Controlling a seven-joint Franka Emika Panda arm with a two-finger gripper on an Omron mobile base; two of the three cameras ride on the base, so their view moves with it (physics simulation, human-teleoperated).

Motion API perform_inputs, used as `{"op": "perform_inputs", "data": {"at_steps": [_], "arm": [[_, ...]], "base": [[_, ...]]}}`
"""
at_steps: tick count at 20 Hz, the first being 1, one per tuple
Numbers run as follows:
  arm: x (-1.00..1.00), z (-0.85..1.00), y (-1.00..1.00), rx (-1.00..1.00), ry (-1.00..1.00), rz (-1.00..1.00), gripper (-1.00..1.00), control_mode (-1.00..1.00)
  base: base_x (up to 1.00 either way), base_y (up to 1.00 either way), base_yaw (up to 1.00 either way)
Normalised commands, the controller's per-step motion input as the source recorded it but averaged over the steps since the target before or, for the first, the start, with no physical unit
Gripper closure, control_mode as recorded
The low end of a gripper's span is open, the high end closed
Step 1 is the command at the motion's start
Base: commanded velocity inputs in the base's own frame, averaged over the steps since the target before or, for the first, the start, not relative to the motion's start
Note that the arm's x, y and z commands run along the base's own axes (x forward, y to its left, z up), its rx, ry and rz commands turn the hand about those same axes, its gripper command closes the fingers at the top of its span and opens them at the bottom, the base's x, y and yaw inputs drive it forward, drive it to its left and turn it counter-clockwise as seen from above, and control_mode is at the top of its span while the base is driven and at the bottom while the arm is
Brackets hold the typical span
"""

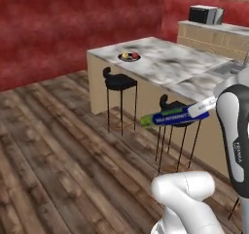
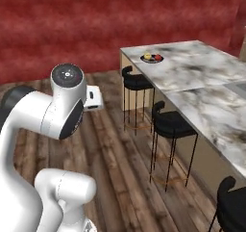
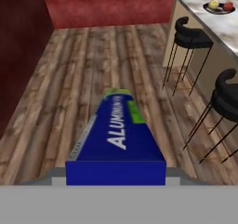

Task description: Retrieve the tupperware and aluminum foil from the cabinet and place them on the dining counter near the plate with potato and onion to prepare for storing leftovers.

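Gripper [image 1: 206,106] clamped on aluminum foil [image 1: 172,116]; keep box level, carry over dining counter [image 1: 194,70], set beside plate [image 1: 129,57]

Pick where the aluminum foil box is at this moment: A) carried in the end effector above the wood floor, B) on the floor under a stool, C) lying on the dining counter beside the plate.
A: the aluminum foil juts from the end effector, above the floor.

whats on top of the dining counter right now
On the dining counter a plate sits near the far corner, holding a yellowish piece and a red one. The aluminum foil is held in the air, off the counter. The arm covers the counter's near end.
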Motion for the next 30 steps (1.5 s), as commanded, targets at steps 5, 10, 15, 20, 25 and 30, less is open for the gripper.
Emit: {"op": "perform_inputs", "data": {"at_steps": [5,10,15,20,25,30], "arm": [[0.0,0.0,0.0,0.0,0.0,0.0,1.0,1.0],[0.0,0.0,0.0,0.0,0.0,0.0,1.0,1.0],[0.0,0.0,0.0,0.0,0.0,0.0,1.0,1.0],[0.0,0.0,0.0,0.0,0.0,0.0,1.0,1.0],[0.0,0.0,0.0,0.0,0.0,0.0,1.0,1.0],[0.0,0.0,0.0,0.0,0.0,0.0,1.0,1.0]], "base": [[1.0,0.52,-0.25],[0.95,0.63,-0.23],[0.96,0.53,-0.25],[0.94,0.33,-0.34],[0.8,0.28,-0.43],[0.87,0.3,-0.4]]}}
